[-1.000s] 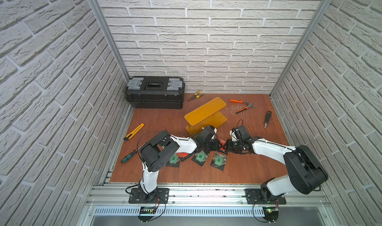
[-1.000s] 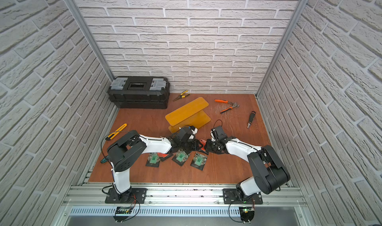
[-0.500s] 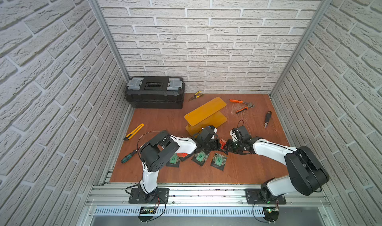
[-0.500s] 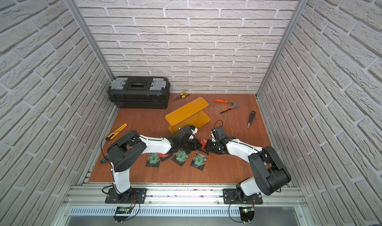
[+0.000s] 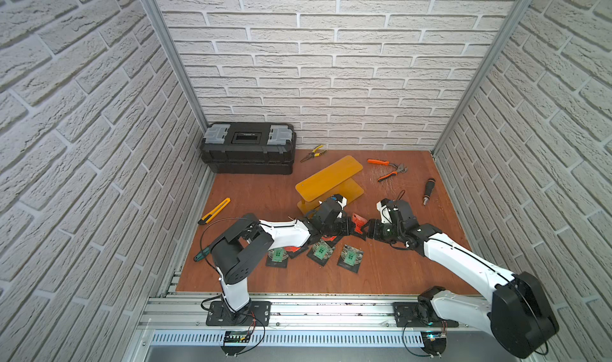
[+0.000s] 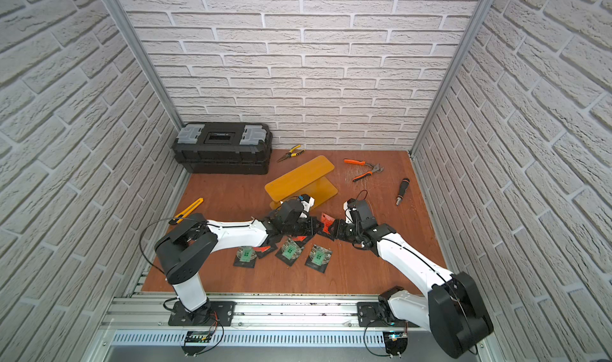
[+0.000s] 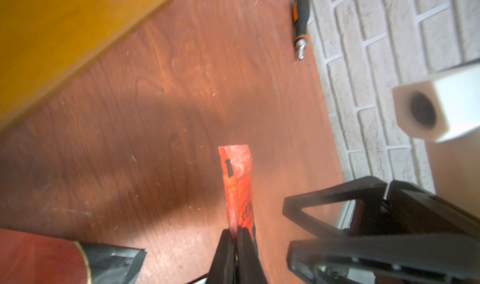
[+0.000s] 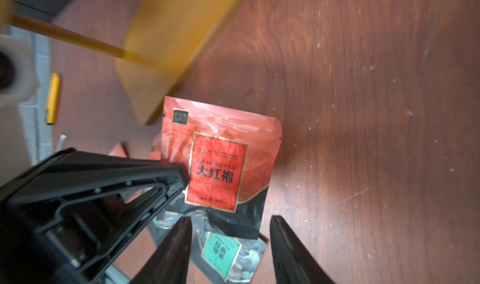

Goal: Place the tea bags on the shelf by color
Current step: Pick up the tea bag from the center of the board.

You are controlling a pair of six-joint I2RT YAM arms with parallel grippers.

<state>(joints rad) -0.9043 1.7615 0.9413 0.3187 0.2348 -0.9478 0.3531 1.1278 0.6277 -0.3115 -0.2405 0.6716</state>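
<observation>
Reaching low toward each other, the left tool (image 7: pixel 237 230) clamps a red tea bag (image 7: pixel 237 181), seemingly held upright; the right tool (image 8: pixel 230 219) gapes, released.

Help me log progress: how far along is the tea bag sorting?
Done: nothing; no bag shows on the shelf. In hand: left gripper shut on a red bag, right gripper open beside it. Left: three green bags and other red bags on the table.

Glossy tea bag (image 8: pixel 220 165), scuffed wood-grain tabletop (image 8: pixel 363 100)
</observation>
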